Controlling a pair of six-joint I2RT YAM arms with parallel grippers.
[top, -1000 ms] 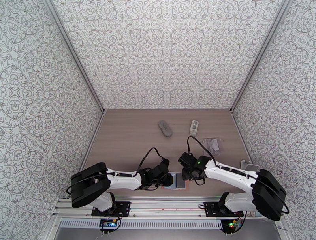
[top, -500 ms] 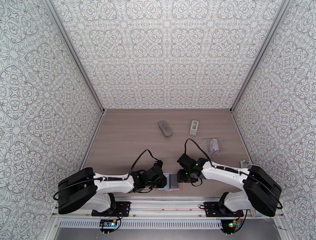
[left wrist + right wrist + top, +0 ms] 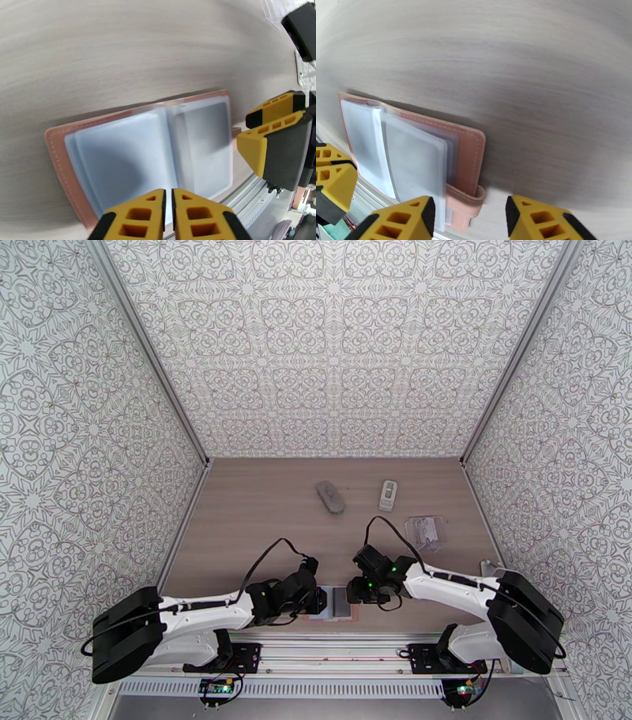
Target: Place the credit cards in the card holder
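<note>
While the open card holder (image 3: 341, 603) lies lengthwise along the table's (image 3: 261, 508) near edge, the left gripper (image 3: 168, 193) — fingers pressed together — hovers at its near side; the right gripper (image 3: 470, 205), spread, straddles its clasp end.

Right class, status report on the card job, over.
Left fingers shut, over the open card holder. Right fingers open, either side of its strap. Remote far back, not in the way.
</note>
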